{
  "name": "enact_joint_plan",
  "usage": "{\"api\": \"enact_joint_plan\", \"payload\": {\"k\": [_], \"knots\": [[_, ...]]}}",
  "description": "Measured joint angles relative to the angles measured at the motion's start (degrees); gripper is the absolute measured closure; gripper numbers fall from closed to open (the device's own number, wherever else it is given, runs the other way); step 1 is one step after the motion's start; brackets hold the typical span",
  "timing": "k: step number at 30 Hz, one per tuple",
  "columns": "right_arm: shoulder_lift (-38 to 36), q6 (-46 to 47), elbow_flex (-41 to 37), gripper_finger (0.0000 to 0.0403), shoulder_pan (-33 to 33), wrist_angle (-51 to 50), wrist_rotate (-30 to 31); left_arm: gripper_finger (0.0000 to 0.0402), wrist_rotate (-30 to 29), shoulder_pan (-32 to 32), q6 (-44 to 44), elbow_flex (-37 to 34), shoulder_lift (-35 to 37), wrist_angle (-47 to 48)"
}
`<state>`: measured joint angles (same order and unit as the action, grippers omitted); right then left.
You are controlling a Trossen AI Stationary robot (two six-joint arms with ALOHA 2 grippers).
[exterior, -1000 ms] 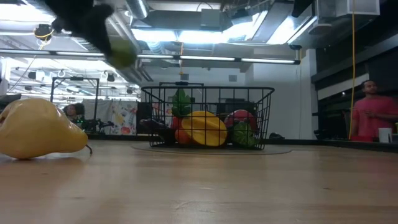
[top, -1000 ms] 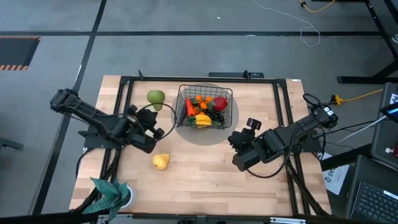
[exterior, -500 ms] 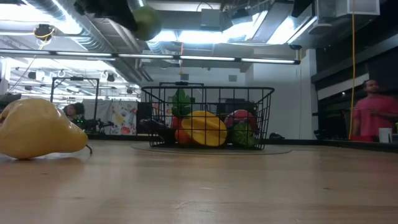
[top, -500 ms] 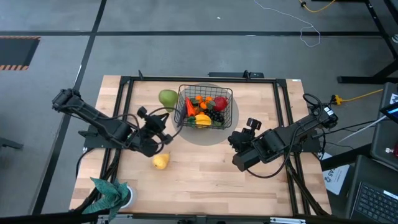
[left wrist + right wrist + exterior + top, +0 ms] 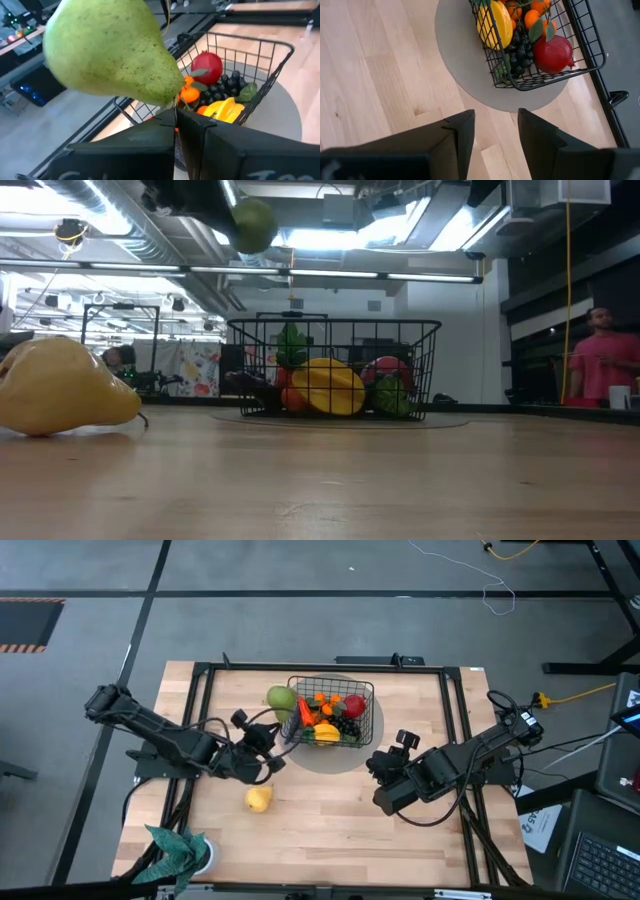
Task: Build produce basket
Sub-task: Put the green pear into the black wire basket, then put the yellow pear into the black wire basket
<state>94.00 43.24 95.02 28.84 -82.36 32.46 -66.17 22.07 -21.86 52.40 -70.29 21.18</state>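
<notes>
A black wire basket (image 5: 368,690) stands on a round grey mat (image 5: 300,755) at the far middle of the table. It holds a red fruit (image 5: 206,66), oranges, dark grapes and a yellow piece (image 5: 496,22). A green pear (image 5: 281,698) hangs in the air just left of the basket's left wall, with my left gripper (image 5: 175,114) shut on it. A yellow pear (image 5: 259,799) lies on its side on the wood, nearer the front. My right gripper (image 5: 496,125) hovers open to the right of the basket with nothing between its fingers. My left gripper pinches the green pear's narrow stem end (image 5: 173,100) between its two shut fingertips. The fingers come roughly level from the table's left and near side. The pear sticks out beyond the fingertips, lifted clear, above the height of the basket's rim (image 5: 330,323).
A teal leafy plant (image 5: 180,845) stands at the near left corner. A black frame (image 5: 200,670) runs round the table. Bare wood lies between the yellow pear and my right arm. A person (image 5: 600,365) stands in the room beyond the table.
My left gripper has carried the green pear toward the table's right, up to the basket's left wall, and a little higher. The wrist has turned, so the pear now points another way. The gripper stays shut on it.
</notes>
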Motion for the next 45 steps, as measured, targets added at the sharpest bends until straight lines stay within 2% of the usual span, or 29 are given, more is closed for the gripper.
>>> {"api": "enact_joint_plan", "payload": {"k": [6,10,13,18,29,39,45], "knots": [[0.00,0.02,0.00,0.0264,0.00,0.34,-0.02,0.0401,2.41,-3.45,5.41,0.00,-3.99,-9.37],[0.00,0.02,0.00,0.0264,0.00,0.35,-0.02,0.0401,8.17,-6.95,13.91,-0.04,-7.40,-15.21],[0.00,0.02,0.00,0.0264,0.00,0.35,-0.03,0.0401,12.23,-9.77,19.44,0.00,-9.26,-16.16],[0.00,0.02,0.00,0.0264,0.00,0.35,-0.04,0.0401,10.22,-14.22,24.16,0.00,-11.41,-16.23],[0.00,0.02,0.00,0.0264,0.00,0.35,-0.08,0.0399,16.36,-18.29,16.14,-0.02,-14.75,-15.96],[0.00,0.02,0.00,0.0264,0.00,0.35,-0.11,0.0316,16.15,-19.40,15.98,-0.02,-14.88,-15.79],[0.00,0.02,0.00,0.0264,0.00,0.35,-0.11,0.0303,16.03,-18.90,16.21,-0.02,-14.34,-13.59]]}}
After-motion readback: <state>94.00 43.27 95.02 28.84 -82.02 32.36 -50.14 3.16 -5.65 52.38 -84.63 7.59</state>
